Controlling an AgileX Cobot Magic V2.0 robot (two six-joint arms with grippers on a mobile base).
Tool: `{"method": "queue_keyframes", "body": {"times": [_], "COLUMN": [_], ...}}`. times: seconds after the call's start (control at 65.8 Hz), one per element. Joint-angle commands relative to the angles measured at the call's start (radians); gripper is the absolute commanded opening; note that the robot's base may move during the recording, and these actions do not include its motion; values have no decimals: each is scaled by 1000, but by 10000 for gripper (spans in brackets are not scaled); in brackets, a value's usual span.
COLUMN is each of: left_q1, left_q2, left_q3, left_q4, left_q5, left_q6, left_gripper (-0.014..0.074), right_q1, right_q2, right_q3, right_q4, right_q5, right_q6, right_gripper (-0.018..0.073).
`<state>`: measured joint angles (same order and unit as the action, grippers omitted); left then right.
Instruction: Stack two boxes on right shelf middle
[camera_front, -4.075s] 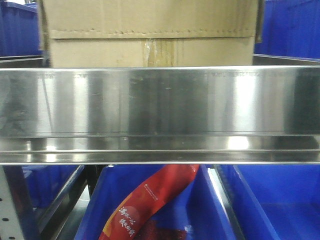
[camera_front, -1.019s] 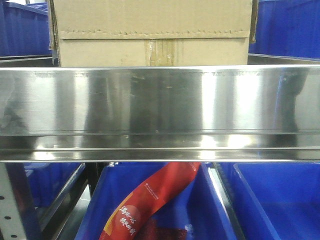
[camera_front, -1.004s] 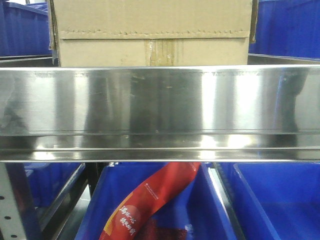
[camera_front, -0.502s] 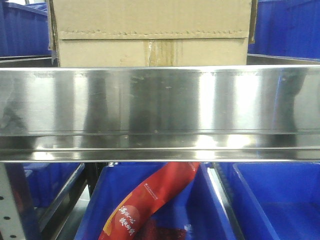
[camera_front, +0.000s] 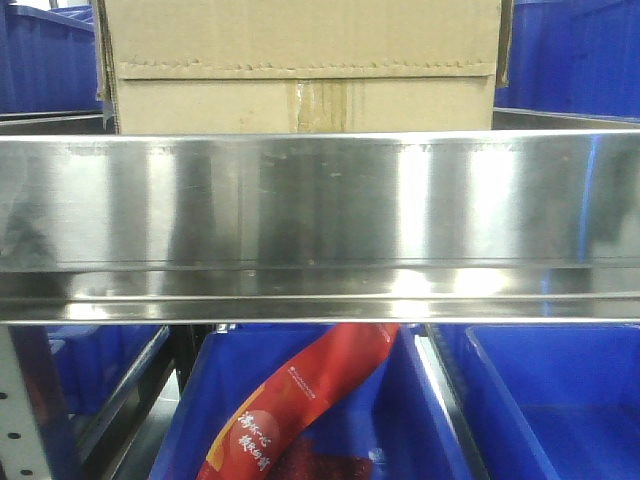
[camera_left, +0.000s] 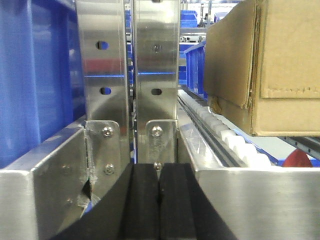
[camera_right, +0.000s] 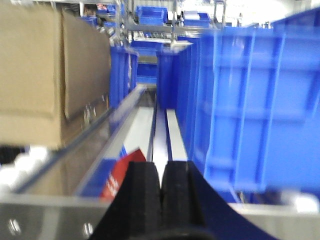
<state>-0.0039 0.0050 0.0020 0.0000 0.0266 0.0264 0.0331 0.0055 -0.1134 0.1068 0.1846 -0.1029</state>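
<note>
Your left end effector: pads together, empty, low at shelf front rail beside perforated uprights. Right end effector: pads together, empty, facing open lane between box and blue bin. Box sits on shelf rollers behind rail; blue bins flank it.

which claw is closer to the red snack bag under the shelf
Right, as a judgement. The right claw sits just in front of the red bag; the left claw sees it far off to its right.

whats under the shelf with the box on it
Under the shelf sit blue bins, one holding a red packet. The rail hides the bins' upper parts and the box's base.
</note>
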Motion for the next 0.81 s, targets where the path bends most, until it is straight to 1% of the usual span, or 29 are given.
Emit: {"method": "queue_keyframes", "body": {"times": [0.0, 0.061, 0.122, 0.182, 0.791], "left_q1": [2, 2, 2, 2, 2], "left_q2": [-5, -5, -5, -5, -5], "left_q3": [-2, -2, -2, -2, -2], "left_q4": [0, 0, 0, 0, 0], "left_q5": [-17, -17, -17, -17, -17], "left_q6": [1, 1, 1, 1, 1], "left_gripper": [-111, -111, -111, -111, -111], "right_q1": [-6, -6, -6, -6, -6], "right_q2": [-6, -6, -6, -6, -6], "right_q3": [64, 108, 113, 113, 113], "right_q4": [-8, -8, 5, 6, 6], "right_q5": [-81, -131, -185, -144, -146], "right_q6": [11, 11, 11, 11, 11], "right_gripper": [-155, -155, -155, -155, -155]}}
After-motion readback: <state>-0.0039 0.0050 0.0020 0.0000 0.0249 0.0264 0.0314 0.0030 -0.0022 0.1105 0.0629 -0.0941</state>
